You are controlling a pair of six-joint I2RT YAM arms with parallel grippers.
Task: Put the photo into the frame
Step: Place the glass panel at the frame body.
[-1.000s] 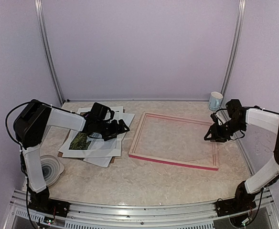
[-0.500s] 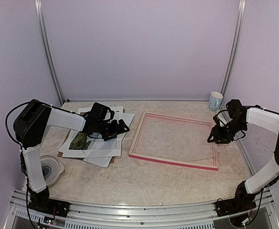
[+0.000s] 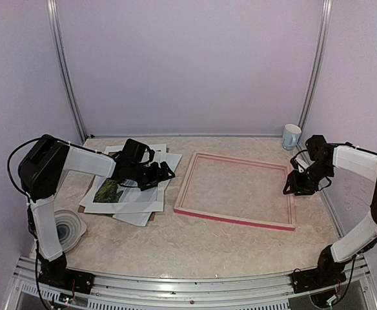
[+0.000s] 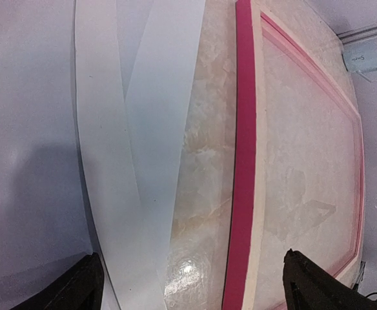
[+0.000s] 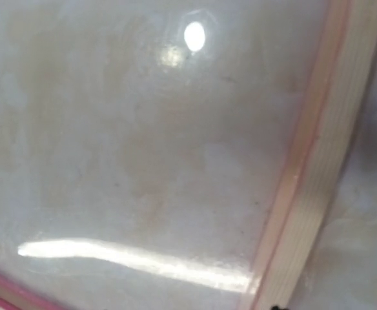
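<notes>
Left gripper [image 3: 166, 173]: fingers [image 4: 79, 289] spread wide, held over the white sheets [image 3: 140, 201], at 2 o'clock of the photo [image 3: 108, 191].
Right gripper [image 3: 292, 187]: finger state cannot be told; positioned at the 3 o'clock rail of the frame [image 3: 234, 220].
Photo: laid on the sheets, at 9 o'clock of the frame, apart from it.

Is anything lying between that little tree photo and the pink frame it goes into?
Nothing visible blocks it. The photo lies on white sheets, and only bare tabletop separates those from the frame. The left tool sits above the sheets, on the photo's frame side.
</notes>
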